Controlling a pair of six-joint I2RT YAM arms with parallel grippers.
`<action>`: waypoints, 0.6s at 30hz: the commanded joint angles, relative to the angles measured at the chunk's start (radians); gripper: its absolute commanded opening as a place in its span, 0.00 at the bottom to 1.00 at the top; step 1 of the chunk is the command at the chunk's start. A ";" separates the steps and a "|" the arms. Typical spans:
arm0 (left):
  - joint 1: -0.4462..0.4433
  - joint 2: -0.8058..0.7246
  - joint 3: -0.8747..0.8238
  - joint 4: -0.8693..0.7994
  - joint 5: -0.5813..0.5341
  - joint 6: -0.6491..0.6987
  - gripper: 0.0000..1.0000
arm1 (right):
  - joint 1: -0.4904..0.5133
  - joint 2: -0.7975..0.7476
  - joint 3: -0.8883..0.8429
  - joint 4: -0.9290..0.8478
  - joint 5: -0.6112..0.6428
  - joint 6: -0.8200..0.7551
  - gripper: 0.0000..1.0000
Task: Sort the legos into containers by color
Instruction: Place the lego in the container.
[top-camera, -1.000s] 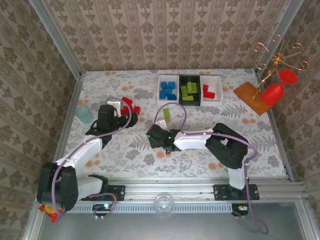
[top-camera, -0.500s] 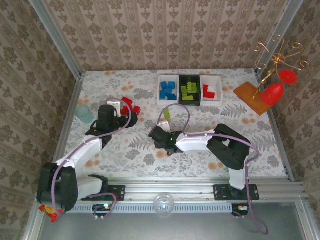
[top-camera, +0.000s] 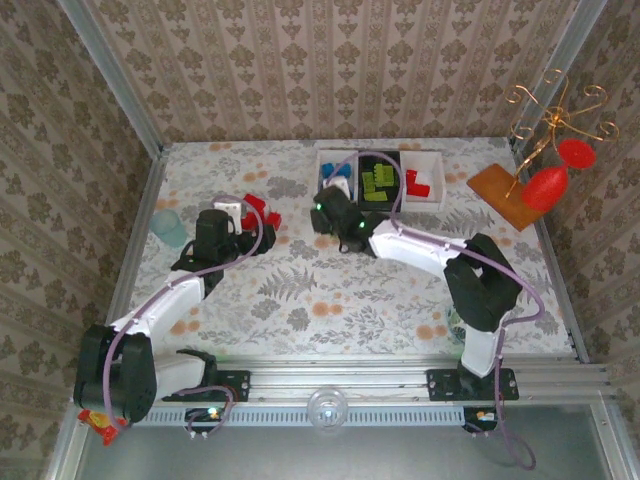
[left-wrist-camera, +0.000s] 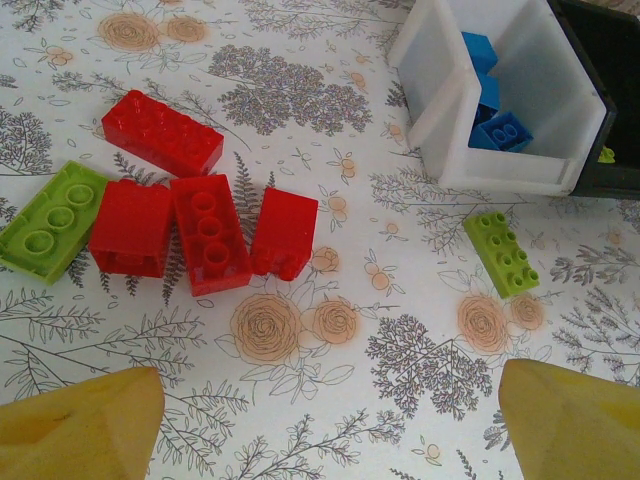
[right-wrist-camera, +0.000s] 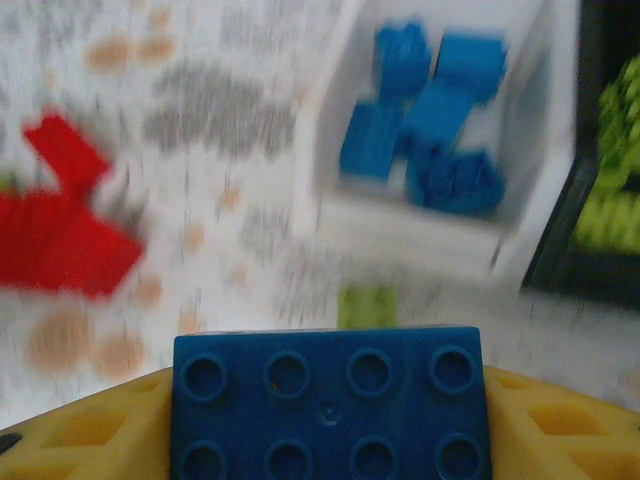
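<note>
Right arm had swung since the earlier top frame, from mid-surface out toward the row of bins. Left arm unchanged.

Top view: right hand (top-camera: 337, 196) sat at the near edge of the white bin (top-camera: 320, 165) holding blue bricks (top-camera: 340, 180). The black bin (top-camera: 392, 198) of lime bricks stood next to it, and a second white bin (top-camera: 438, 165) with red ones beyond that. Left hand (top-camera: 232, 212) lay just beside the loose red bricks (top-camera: 258, 210) on the surface (top-camera: 300, 300).

Left wrist view: left hand wide open, nothing between its fingers (left-wrist-camera: 85, 425). Four red bricks lay ahead of it, touching or nearly so, with a lime brick (left-wrist-camera: 45, 222) against their left end. Another lime brick lay alone just in front of the white bin's wall.

Right wrist view (blurred): right hand closed on a dark blue brick (right-wrist-camera: 330, 405), studs up, its short ends held between the yellow pads (right-wrist-camera: 75, 435). White bin lay ahead and slightly right, not yet beneath the brick, with a lime brick on the surface between.

Judgement: carry step, close to release. To do it well, bring the brick fully past the bin's front wall and centre it before opening. Keep it clear of the black bin on the right. Release low enough that it does not bounce out.
</note>
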 joint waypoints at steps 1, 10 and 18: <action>0.008 -0.019 -0.010 0.020 0.007 -0.013 0.88 | -0.054 0.092 0.110 -0.002 -0.028 -0.057 0.59; 0.006 -0.029 -0.012 0.023 0.018 -0.021 0.88 | -0.185 0.393 0.491 -0.114 -0.063 -0.062 0.61; 0.007 -0.026 -0.009 0.018 0.013 -0.018 0.88 | -0.207 0.406 0.581 -0.142 -0.121 -0.104 0.76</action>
